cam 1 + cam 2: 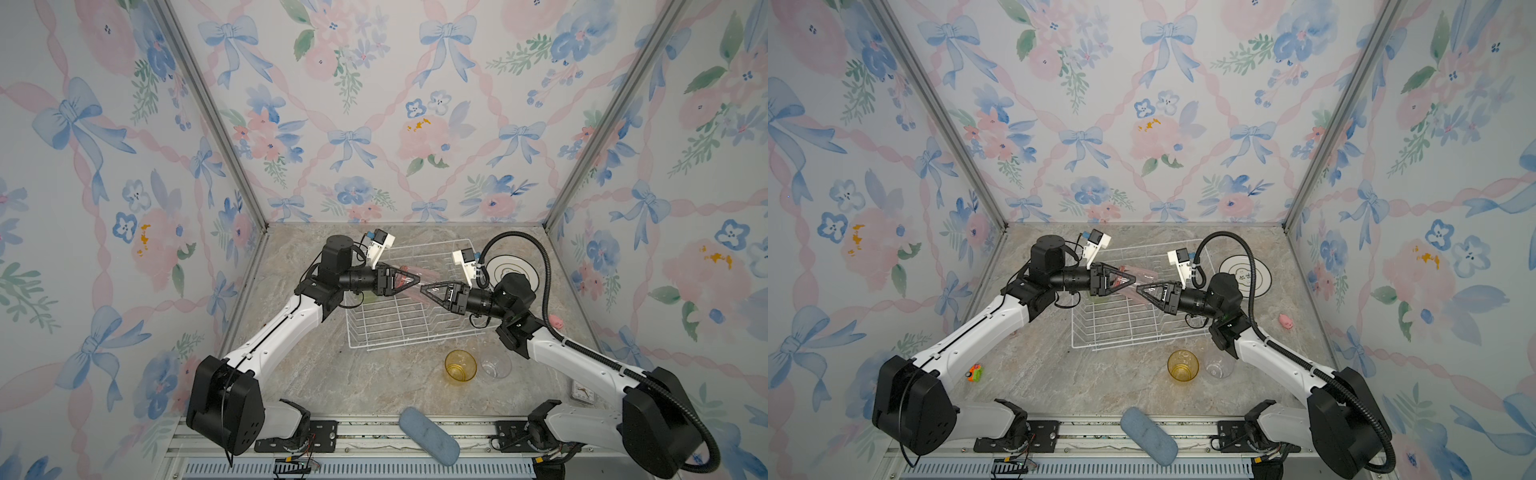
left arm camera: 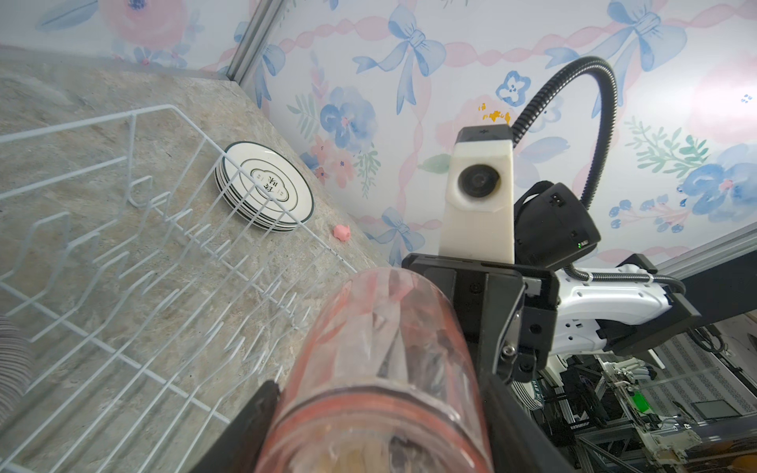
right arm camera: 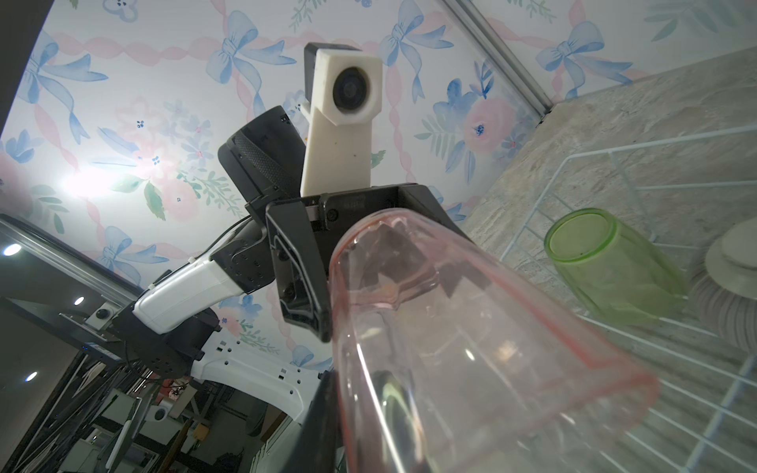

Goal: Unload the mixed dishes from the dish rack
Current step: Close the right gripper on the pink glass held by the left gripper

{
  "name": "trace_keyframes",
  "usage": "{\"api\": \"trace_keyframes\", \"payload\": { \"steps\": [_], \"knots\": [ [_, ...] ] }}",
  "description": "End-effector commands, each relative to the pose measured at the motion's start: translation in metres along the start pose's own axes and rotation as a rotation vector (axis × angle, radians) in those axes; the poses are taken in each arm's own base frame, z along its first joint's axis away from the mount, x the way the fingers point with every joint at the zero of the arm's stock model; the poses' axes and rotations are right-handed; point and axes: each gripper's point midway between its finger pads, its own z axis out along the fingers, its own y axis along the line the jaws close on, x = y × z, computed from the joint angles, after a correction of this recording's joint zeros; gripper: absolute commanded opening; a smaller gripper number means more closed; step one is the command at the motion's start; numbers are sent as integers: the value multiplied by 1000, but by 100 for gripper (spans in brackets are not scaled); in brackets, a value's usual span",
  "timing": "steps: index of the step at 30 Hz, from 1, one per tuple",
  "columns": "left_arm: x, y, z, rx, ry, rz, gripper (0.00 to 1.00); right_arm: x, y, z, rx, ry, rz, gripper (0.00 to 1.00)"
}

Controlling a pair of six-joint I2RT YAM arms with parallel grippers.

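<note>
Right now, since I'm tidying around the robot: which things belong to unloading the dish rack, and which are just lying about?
Job: dish rack, pink tumbler, green tumbler, ribbed bowl, stacked plates, yellow tumbler, clear tumbler.
Lying about: blue pad, pink toy, small orange-green toy.

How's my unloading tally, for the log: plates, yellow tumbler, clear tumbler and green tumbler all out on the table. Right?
Not the green tumbler: the right wrist view shows it lying inside the dish rack. The plates, yellow tumbler and clear tumbler are out on the table.
</note>
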Motion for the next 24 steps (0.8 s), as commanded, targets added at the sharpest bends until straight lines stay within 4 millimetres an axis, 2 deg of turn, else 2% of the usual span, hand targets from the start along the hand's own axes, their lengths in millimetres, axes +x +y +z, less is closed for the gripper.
{"api": "trace_keyframes", "payload": {
  "steps": [1, 6, 17, 24],
  "knots": [
    [3, -4, 1, 9, -1, 24, 52, -19, 9, 3, -18, -46, -28, 12],
    [4, -2, 1, 3, -1, 21, 55, -20, 12, 3, -25, -47, -32, 3],
    [3, 17, -5, -108, -29, -1, 79, -16, 12, 4, -7, -24, -41, 0],
    [-9, 22, -22, -161, -73, 20, 80, -9, 8, 5, 50, 15, -68, 0]
  ]
}}
